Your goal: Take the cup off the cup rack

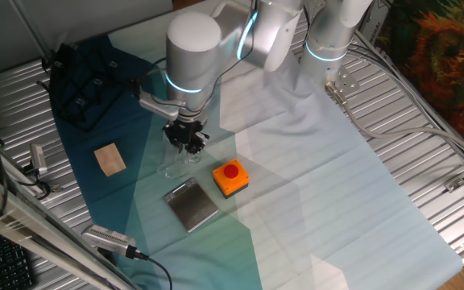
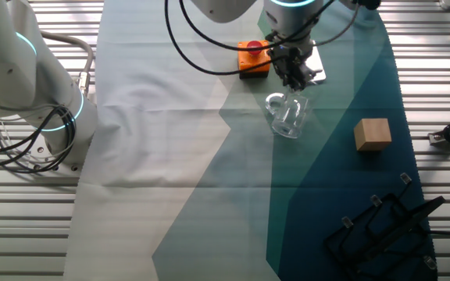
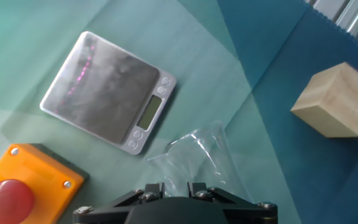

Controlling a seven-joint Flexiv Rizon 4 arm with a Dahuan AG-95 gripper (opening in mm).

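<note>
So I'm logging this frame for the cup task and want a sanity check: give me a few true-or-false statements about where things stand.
1. The cup hangs on the cup rack. False: it sits on the cloth, far from the rack.
2. The gripper is right above the cup. True.
3. The wooden block lies between cup and rack. False: it lies off to the side.
4. The orange button box sits on the scale. False: it stands beside it.
</note>
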